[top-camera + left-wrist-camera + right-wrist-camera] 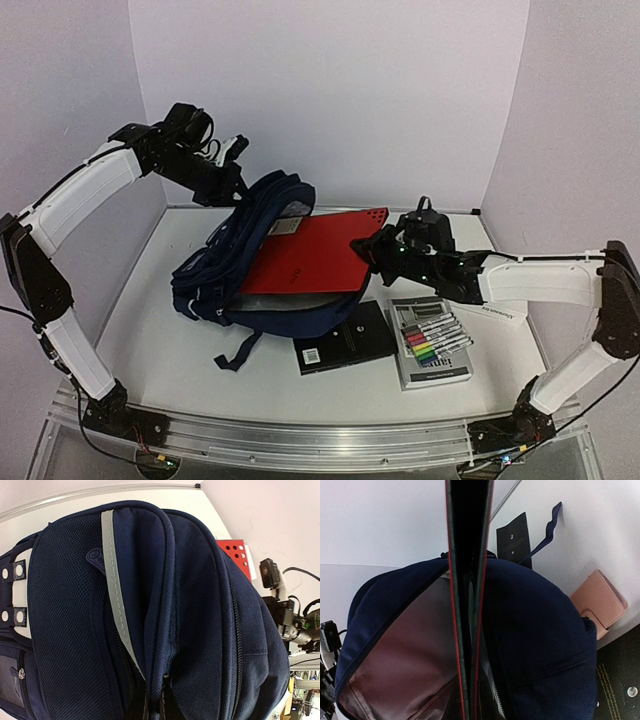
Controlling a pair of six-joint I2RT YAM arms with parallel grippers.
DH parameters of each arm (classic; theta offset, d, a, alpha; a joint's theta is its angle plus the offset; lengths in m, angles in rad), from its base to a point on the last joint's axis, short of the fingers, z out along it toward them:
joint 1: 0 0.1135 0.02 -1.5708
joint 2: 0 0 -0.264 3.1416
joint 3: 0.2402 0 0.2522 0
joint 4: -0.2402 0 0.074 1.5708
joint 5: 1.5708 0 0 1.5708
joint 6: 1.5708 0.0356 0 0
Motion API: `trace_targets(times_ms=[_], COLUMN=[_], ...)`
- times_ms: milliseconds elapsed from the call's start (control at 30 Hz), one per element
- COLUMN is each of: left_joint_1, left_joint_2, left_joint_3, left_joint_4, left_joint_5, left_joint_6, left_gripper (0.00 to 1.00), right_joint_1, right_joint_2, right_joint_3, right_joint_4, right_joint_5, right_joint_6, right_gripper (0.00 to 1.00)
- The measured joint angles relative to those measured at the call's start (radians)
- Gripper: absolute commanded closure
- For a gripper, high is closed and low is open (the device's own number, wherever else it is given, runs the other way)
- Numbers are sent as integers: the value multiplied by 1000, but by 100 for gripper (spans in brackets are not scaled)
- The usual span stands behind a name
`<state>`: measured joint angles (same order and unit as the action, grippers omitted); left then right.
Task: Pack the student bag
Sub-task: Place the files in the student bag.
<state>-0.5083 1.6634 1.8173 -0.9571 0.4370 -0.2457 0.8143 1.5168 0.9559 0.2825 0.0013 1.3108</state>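
Note:
The navy student bag [250, 270] lies in the table's middle with its top lifted toward the back. My left gripper [225, 185] is shut on the bag's top edge and holds the main pocket open; in the left wrist view the pinched fabric fold [157, 680] fills the frame. My right gripper [368, 250] is shut on the near edge of a red folder [315, 250], which is partly inside the bag's opening. The right wrist view shows the folder [467, 580] edge-on, going into the bag [535, 630].
A black notebook [345, 338] lies in front of the bag. A marker set [432, 338] in a grey pack lies to its right. A pink wallet [600, 600] shows in the right wrist view. A loose strap [238, 352] trails toward the front.

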Motion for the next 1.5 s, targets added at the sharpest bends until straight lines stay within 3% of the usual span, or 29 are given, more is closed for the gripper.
trace_targets(times_ms=[500, 733, 833, 933, 1067, 1200, 1500], left_joint_1=[15, 33, 41, 56, 99, 171, 280], left_joint_2=[0, 0, 0, -1, -8, -24, -37], left_joint_3=[-1, -3, -21, -48, -93, -149, -221], left_joint_4=[13, 22, 43, 66, 103, 140, 165], left_joint_5=[59, 79, 86, 91, 118, 156, 170], left_joint_6=[-18, -35, -44, -50, -67, -74, -73], left_gripper=[100, 100, 100, 100, 100, 100, 100], right_joint_1=[119, 134, 136, 137, 138, 138, 127], right_joint_2=[390, 540, 563, 564, 527, 369, -21], right_joint_3=[238, 399, 427, 429, 392, 283, 182], right_joint_4=[99, 111, 107, 105, 83, 40, -133], right_joint_5=[170, 183, 185, 192, 220, 242, 319], right_joint_6=[48, 26, 5, -19, -80, -162, -410], right_gripper=[97, 79, 64, 42, 21, 3, 2])
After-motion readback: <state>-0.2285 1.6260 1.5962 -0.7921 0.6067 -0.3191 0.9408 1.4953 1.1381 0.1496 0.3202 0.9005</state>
